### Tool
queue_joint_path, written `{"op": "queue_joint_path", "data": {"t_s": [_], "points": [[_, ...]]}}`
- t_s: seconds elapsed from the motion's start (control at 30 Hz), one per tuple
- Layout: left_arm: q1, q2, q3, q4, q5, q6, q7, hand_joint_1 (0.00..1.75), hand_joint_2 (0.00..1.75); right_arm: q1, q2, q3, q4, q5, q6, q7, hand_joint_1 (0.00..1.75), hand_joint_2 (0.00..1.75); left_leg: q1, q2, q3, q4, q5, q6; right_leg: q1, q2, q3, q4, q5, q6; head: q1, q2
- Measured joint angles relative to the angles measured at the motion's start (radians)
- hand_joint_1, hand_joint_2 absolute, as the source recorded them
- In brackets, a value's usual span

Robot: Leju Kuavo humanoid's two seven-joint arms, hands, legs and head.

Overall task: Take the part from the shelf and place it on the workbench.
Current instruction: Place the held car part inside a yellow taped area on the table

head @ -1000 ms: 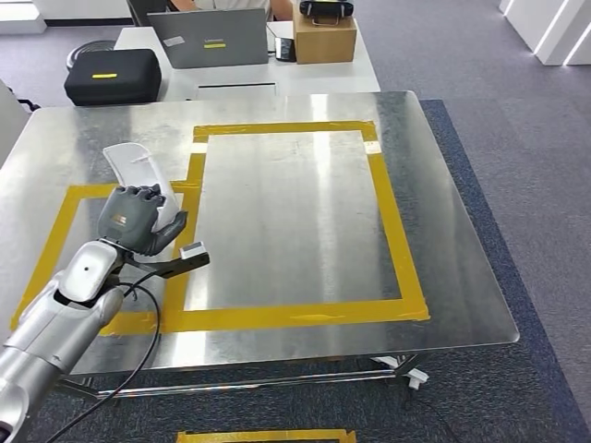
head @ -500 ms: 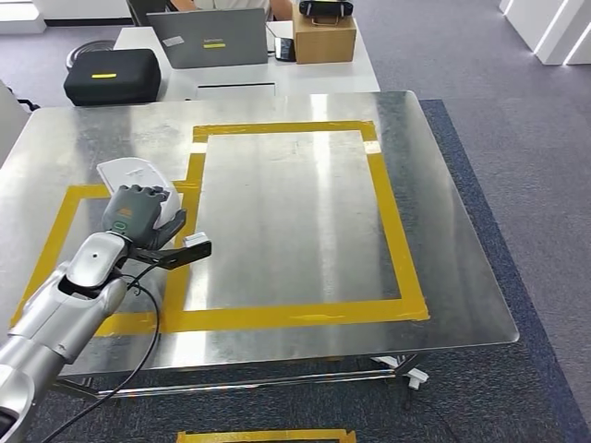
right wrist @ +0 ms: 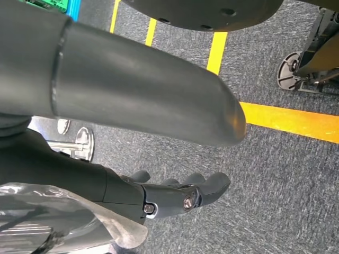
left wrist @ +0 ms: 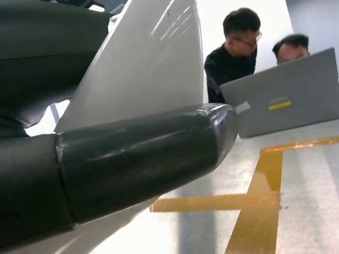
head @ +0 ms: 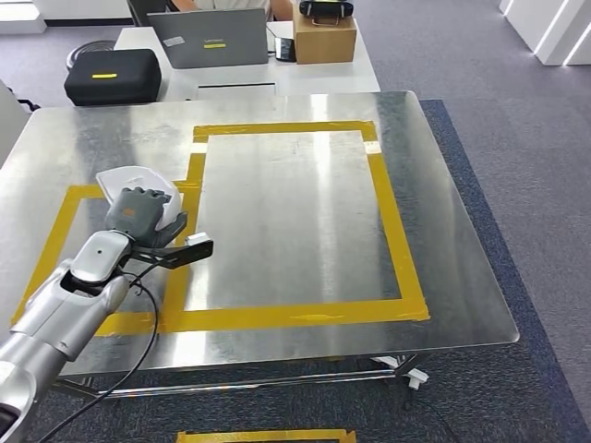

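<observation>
The left hand (head: pixel 143 218), dark grey with a matte finish, is closed around the part (head: pixel 127 179), a smooth white curved panel with a glossy surface. The part sits low over the workbench (head: pixel 293 212), above the smaller taped rectangle at its left side; whether it touches the surface cannot be determined. In the left wrist view the thick thumb (left wrist: pixel 132 159) lies across the part's (left wrist: pixel 152 63) white face, and the fingers behind it are partly hidden. The part's lower edge is covered by the hand in the head view.

The right hand (right wrist: pixel 176 196) hangs over grey carpet, fingers apart and slightly curled, holding nothing.

The workbench is brushed sheet metal with rounded corners, reflective, marked with yellow tape (head: pixel 391 221) forming 2 adjoining rectangles. A black cable (head: pixel 143 355) loops below the left forearm.

Beyond the workbench stands a white table (head: pixel 334 76) carrying a grey laptop (head: pixel 209 39), a black case (head: pixel 112 76) and a cardboard box (head: pixel 324 39). The left wrist view shows 2 persons (left wrist: pixel 235 47) behind the laptop, partly hidden by its lid.
</observation>
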Motion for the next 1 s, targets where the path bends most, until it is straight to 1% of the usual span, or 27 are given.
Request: {"op": "queue_joint_path", "data": {"t_s": [0.13,0.17,0.3,0.53,1.0], "points": [[-0.016,-0.002,-0.011,0.01,-0.007,-0.061,0.023,0.0,1.75,0.0,0.0,-0.008,0.0,-0.001,-0.005,0.0,0.0,0.0,0.0,0.0,0.0,0.0,0.0,0.0,0.0,0.0,0.0,0.0,0.0,0.0,0.0,0.0],[-0.02,-0.002,-0.013,0.013,-0.009,-0.067,0.028,0.0,1.75,0.0,0.0,-0.01,0.0,-0.001,-0.006,0.0,0.0,0.0,0.0,0.0,0.0,0.0,0.0,0.0,0.0,0.0,0.0,0.0,0.0,0.0,0.0,0.0],[-0.031,-0.004,-0.02,0.02,-0.01,-0.078,0.039,0.0,0.0,0.0,0.001,-0.02,0.0,-0.002,-0.008,0.0,0.0,0.0,0.0,0.0,0.0,0.0,0.0,0.0,0.0,0.0,0.0,0.0,0.0,0.0,0.0,0.0],[-0.037,-0.008,-0.021,0.022,0.009,-0.072,0.041,0.0,0.0,0.001,0.001,-0.024,0.0,-0.002,-0.009,0.0,0.0,0.0,0.0,0.0,0.0,0.0,0.0,0.0,0.0,0.0,0.0,0.0,0.0,0.0,0.0,0.0],[-0.025,-0.011,-0.01,0.021,0.021,-0.007,0.044,0.0,0.0,0.001,0.001,-0.032,0.0,0.004,-0.009,0.0,0.0,0.0,0.0,0.0,0.0,0.0,0.0,0.0,0.0,0.0,0.001,0.0,0.0,0.0,0.0,0.0]]}}
